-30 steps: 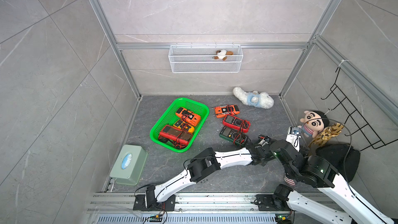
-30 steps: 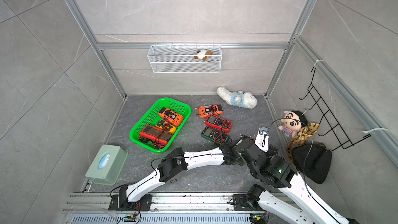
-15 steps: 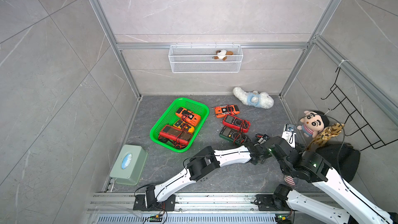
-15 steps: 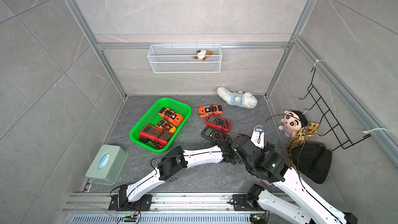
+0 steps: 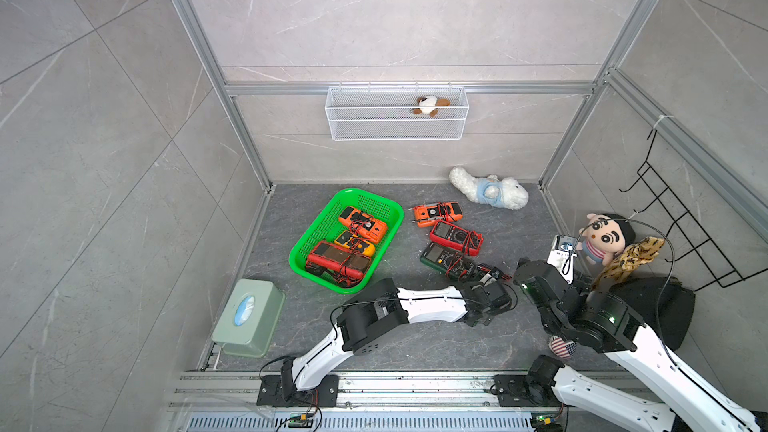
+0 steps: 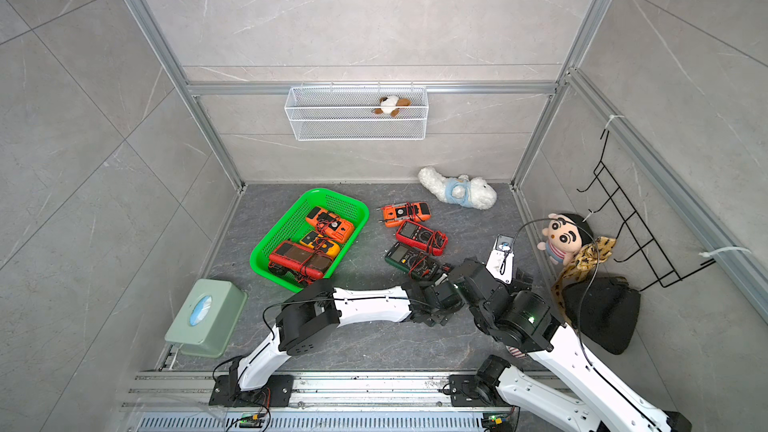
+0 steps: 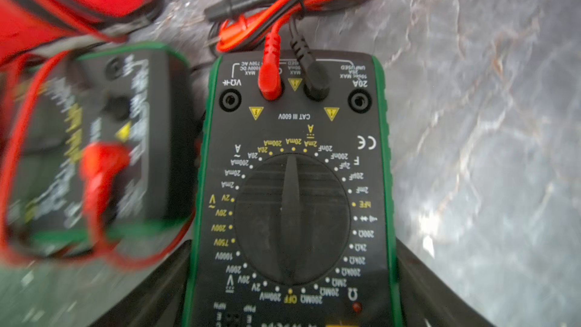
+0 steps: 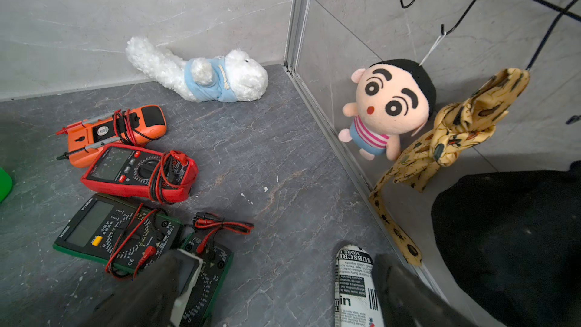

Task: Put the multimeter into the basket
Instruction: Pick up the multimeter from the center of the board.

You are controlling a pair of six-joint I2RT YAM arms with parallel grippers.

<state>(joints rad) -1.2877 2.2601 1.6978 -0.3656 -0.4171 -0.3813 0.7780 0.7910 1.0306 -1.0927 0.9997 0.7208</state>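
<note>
Left gripper (image 7: 292, 246) has the multimeter (image 7: 295, 114) between its jaws, well apart from the basket (image 5: 392, 206).
In the left wrist view the two dark fingers (image 7: 147, 281) lie against both long sides of the multimeter, so the jaws stand rather wide but closed on it. Its red and black leads (image 7: 292, 4) are plugged in and bundled on the floor (image 7: 471, 121). It is just beside another green meter (image 8: 116, 231), with a red meter (image 8: 138, 171) and an orange meter (image 8: 116, 130) farther on. The basket holds three more meters (image 5: 362, 224). The right gripper (image 8: 283, 259) is wide open and holds nothing.
</note>
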